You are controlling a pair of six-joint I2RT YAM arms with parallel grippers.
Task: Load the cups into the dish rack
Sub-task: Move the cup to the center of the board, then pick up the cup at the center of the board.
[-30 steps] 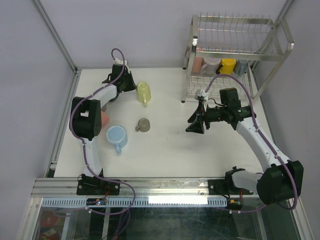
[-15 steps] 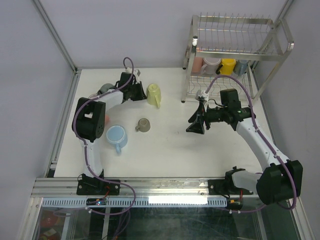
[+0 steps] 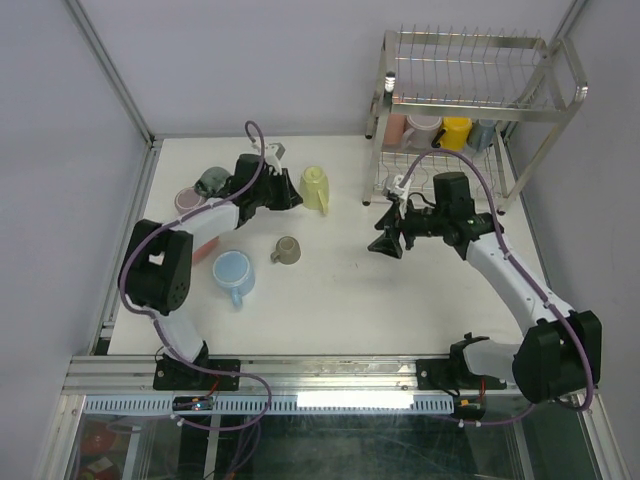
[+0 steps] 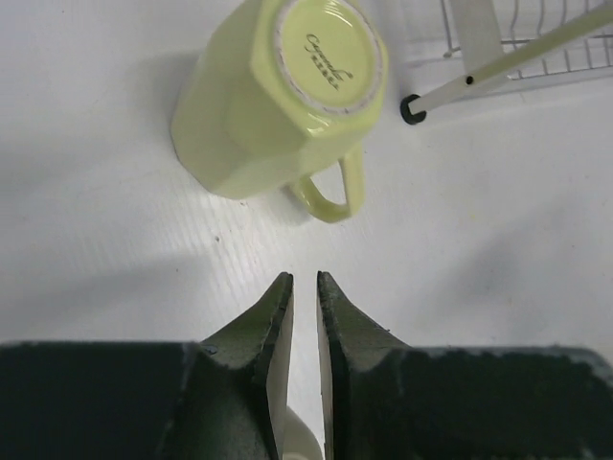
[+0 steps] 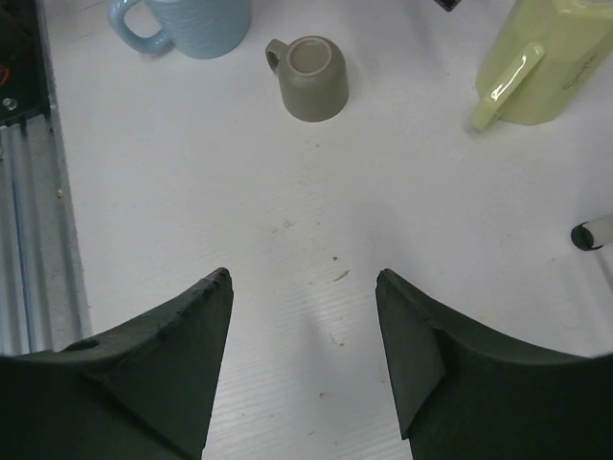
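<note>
A pale yellow-green mug (image 3: pixel 316 187) stands upside down on the table left of the dish rack (image 3: pixel 470 95). In the left wrist view the mug (image 4: pixel 259 105) shows its base and its handle points toward me. My left gripper (image 3: pixel 291 194) is shut and empty, just short of the handle (image 4: pixel 304 278). My right gripper (image 3: pixel 388 243) is open and empty above bare table (image 5: pixel 305 276). A taupe cup (image 3: pixel 287 250), a light blue mug (image 3: pixel 233 272), a salmon cup (image 3: pixel 205 246), a mauve cup (image 3: pixel 187 201) and a dark grey-green cup (image 3: pixel 212 180) stand on the left.
The rack's lower shelf holds a pink cup (image 3: pixel 396 127), a pale mug (image 3: pixel 423 130), a yellow mug (image 3: pixel 456 131) and a grey-blue cup (image 3: pixel 482 133). A rack foot (image 4: pixel 413 109) stands close right of the mug. A frame post (image 3: pixel 110 75) borders the left.
My left arm has reached right and the yellow-green mug has slid right, toward the rack. My right gripper has shifted slightly back toward the rack.
</note>
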